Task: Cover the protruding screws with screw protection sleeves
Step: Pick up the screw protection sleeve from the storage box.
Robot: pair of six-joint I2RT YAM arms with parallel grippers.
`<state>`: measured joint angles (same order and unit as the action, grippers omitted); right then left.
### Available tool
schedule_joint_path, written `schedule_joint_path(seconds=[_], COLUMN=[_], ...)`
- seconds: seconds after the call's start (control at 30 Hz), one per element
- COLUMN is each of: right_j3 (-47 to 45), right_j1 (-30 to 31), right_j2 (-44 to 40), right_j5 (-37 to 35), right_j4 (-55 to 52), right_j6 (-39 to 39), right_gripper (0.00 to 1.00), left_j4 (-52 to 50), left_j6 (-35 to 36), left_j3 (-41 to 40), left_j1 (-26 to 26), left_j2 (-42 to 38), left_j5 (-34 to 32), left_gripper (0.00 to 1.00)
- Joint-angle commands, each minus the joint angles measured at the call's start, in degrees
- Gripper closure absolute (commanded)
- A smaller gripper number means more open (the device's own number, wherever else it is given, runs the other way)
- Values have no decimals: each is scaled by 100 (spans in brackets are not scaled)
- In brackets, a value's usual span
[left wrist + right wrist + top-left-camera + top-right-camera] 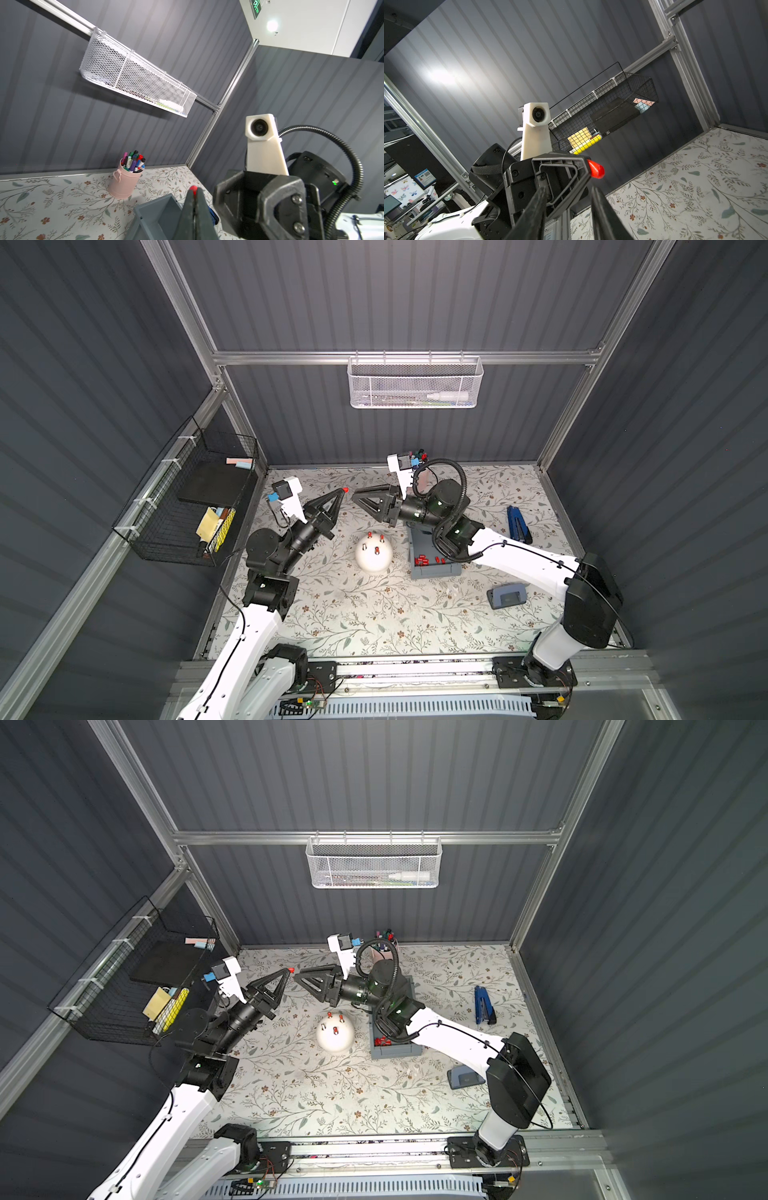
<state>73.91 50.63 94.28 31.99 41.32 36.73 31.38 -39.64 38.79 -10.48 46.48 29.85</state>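
My left gripper (342, 492) is raised above the table, shut on one red screw protection sleeve (345, 489) that pokes out of its tip (194, 189). My right gripper (355, 494) faces it tip to tip, open and empty, its fingertips (545, 188) just short of the sleeve (596, 169). Below them stands the white dome (374, 558). Three of its protruding screws wear red sleeves (377, 550); one screw (364, 546) is bare. More red sleeves (424, 560) lie in the grey tray (436, 572) beside the dome, under my right arm.
A pink cup of marker pens (123, 182) stands at the back wall. A blue stapler (518, 524) and a grey hole punch (507, 596) lie on the right. A black wire basket (195, 497) hangs on the left wall, a white mesh basket (413, 383) on the back wall.
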Motion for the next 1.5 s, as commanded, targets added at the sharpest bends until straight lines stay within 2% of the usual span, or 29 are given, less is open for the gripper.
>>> schedule_joint_path(seconds=[0.0,0.1,0.2,0.33,0.7,1.27,1.33,1.4,1.47], right_j3=[236,376,521,651,559,532,532,495,475], right_j1=[9,8,-1,-9,-89,-9,-5,-9,-9], right_j2=[50,82,78,74,145,162,164,156,155], right_j5=[127,265,382,439,416,628,635,593,588], right_j4=[463,371,171,-74,-21,122,122,135,174], right_j6=[185,134,32,-102,-90,-71,-54,-29,-16], right_gripper=[61,65,69,73,71,84,83,78,81], left_j4=[384,515,571,616,698,741,756,812,832], left_j6=[-246,-357,-789,-793,-685,-648,-646,-650,-644], left_j3=[63,109,148,164,80,19,22,16,19], left_j1=[2,7,9,9,19,19,20,20,20], left_j2=[-164,-87,86,81,-201,-297,-297,-297,-297], left_j5=[187,305,454,529,661,637,634,637,644], left_gripper=[100,100,100,100,100,100,100,100,100])
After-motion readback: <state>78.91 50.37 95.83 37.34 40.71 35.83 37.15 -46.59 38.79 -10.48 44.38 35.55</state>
